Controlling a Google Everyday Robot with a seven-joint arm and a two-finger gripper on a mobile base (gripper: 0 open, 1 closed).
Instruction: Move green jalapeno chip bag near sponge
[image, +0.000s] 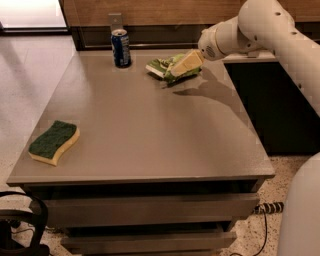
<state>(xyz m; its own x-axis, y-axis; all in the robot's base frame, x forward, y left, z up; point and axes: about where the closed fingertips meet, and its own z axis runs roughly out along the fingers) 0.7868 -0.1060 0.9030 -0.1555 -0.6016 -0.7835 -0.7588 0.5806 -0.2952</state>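
Note:
The green jalapeno chip bag (167, 68) lies at the far side of the grey table (150, 125), right of its middle. My gripper (183, 64) reaches in from the right on the white arm and sits right over the bag's right end, still a few centimetres above it. The sponge (53, 142), dark green on top with a yellow foam body, lies near the table's front left corner, far from the bag and the gripper.
A blue soda can (120, 48) stands at the table's far edge, left of the bag. A dark counter (280, 100) stands to the right of the table. Drawers run below the table's front edge. Cables lie on the floor at lower left.

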